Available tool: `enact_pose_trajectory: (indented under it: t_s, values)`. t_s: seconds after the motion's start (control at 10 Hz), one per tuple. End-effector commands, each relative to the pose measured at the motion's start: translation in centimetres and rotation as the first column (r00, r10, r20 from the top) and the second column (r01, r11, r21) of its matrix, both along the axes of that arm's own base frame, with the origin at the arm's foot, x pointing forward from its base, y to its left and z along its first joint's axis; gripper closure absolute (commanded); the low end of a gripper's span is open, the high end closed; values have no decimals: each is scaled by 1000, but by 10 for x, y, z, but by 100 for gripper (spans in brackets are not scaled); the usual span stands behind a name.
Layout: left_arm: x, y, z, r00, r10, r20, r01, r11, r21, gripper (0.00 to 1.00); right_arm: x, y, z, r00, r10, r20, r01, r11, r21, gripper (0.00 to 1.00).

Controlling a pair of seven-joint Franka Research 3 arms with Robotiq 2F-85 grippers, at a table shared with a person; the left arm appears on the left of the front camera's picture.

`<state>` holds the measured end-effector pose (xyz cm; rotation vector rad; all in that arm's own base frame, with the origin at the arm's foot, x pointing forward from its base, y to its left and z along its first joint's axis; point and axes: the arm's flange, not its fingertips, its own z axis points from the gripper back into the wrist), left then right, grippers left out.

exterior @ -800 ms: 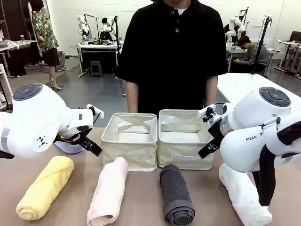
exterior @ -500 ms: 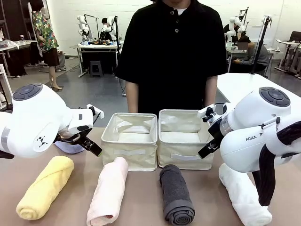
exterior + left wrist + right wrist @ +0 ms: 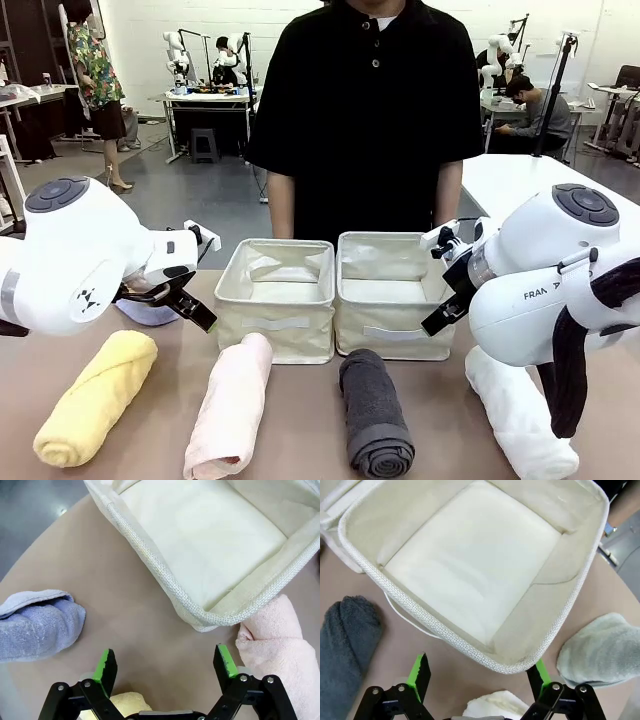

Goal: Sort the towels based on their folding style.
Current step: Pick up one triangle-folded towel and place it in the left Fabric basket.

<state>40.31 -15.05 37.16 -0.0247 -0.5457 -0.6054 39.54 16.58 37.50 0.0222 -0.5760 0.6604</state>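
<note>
Taking twelve o'clock as the person's side of the brown table (image 3: 310, 440), four rolled terry towels lie along the near edge: a yellow rolled terry towel (image 3: 95, 398) at eight o'clock; a pink rolled terry towel (image 3: 232, 405) at seven; a dark grey rolled terry towel (image 3: 375, 412) at five; a white rolled terry towel (image 3: 520, 420) at four, partly under the right arm. Two folded ones lie farther back: a lavender-blue folded terry towel (image 3: 37, 625) at nine o'clock of the left cream fabric bin (image 3: 272, 330); a pale teal folded terry towel (image 3: 602, 647) at four o'clock of the right cream fabric bin (image 3: 470, 640) in the right wrist view. That makes six towels and two bins, both holding nothing.

The left gripper (image 3: 165, 660) hangs with jaws spread wide, gripping nothing; the right gripper (image 3: 477, 669) likewise.

The towels look light, soft and squashy, with a nap unlikely to slip; a roll probably loosens if lifted by an end, so the best hold is across its middle, pads pressed well in.
</note>
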Motion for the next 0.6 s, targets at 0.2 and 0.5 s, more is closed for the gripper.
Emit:
enact_pose_trajectory:
  t_s: [0.2, 0.5]
  values:
    - [0, 0, 0, 1000, 0, 0, 0, 1000, 0, 0, 0, 0, 0, 1000, 0, 0, 0, 1000, 0, 0]
    - [0, 0, 0, 1000, 0, 0, 0, 1000, 0, 0, 0, 0, 0, 1000, 0, 0, 0, 1000, 0, 0]
